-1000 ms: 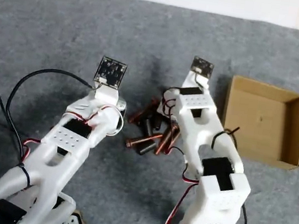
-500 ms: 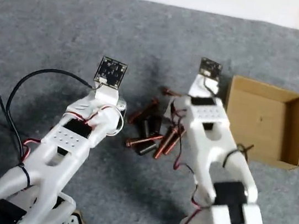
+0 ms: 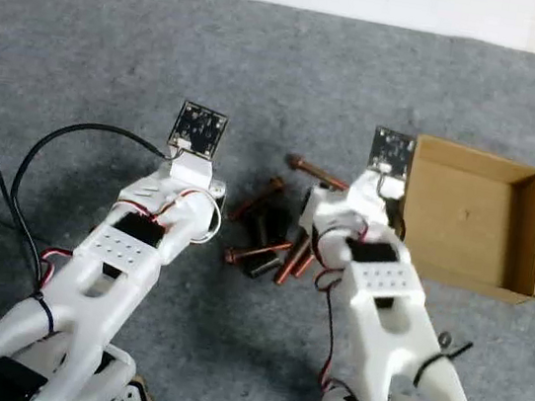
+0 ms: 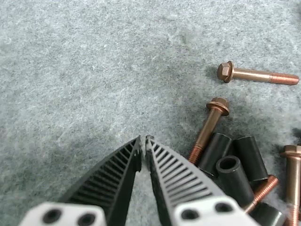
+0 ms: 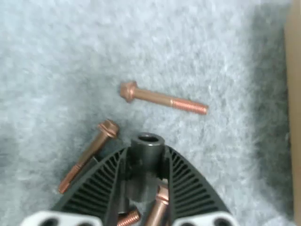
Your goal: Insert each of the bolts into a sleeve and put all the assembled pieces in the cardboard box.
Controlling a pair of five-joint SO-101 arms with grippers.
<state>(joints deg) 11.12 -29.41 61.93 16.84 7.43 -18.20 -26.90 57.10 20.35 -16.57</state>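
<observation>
While the right pincer point(image 5: 146, 149) pinches a black sleeve point(image 5: 146, 162) above the loose bolts point(image 3: 266, 245) midway across the desk point(image 3: 120, 40), left pincer point(image 4: 143, 141) pressed together beside them, cardboard box point(image 3: 469, 219) near the desk's right edge.

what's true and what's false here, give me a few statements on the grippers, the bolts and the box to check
1. The right gripper is clamped on a black sleeve. True.
2. The cardboard box has assembled pieces in it. False: it is empty.
3. One bolt lies by itself on the carpet, apart from the others. True.
4. The left gripper is wide open. False: its fingers are shut, with nothing between them.
</observation>
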